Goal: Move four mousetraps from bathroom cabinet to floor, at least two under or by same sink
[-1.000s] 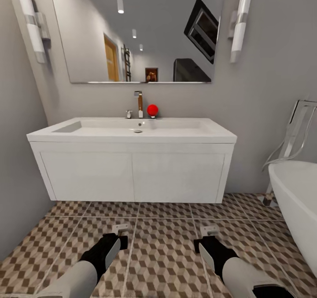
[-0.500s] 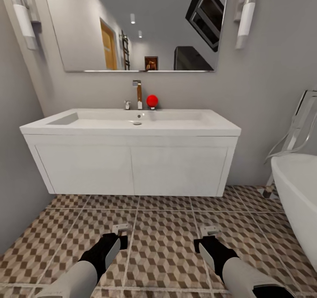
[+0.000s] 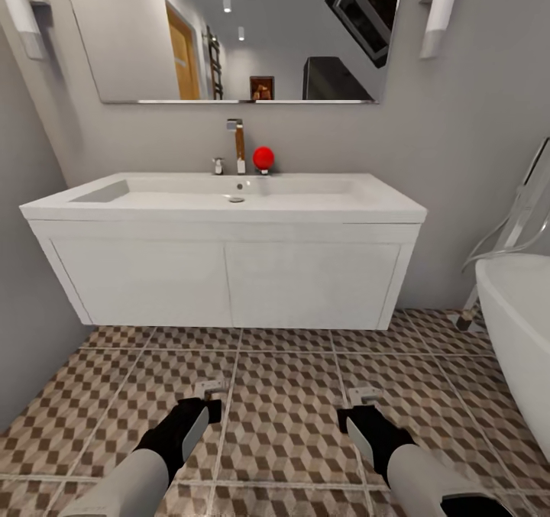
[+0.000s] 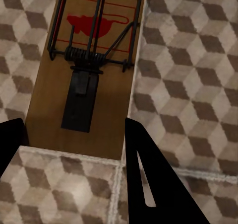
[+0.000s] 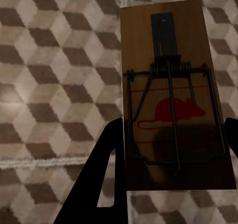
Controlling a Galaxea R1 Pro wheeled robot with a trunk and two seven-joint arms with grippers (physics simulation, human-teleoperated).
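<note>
Currently facing sink (image 3: 229, 273), white wall-hung vanity with chrome tap (image 3: 238, 145) and red ball (image 3: 263, 158) on rim, mirror (image 3: 229, 36) above, bathtub (image 3: 519, 334) at right. Both arms low over cube-pattern bathroom floor (image 3: 283, 418). Left gripper (image 3: 205, 404) clamped on left mousetrap (image 4: 94, 70), wooden board with red mouse print between black fingers (image 4: 148, 179). Right gripper (image 3: 357, 410) clamped on right mousetrap (image 5: 171, 100), same print, held above tiles. No contact with floor discernible.
</note>
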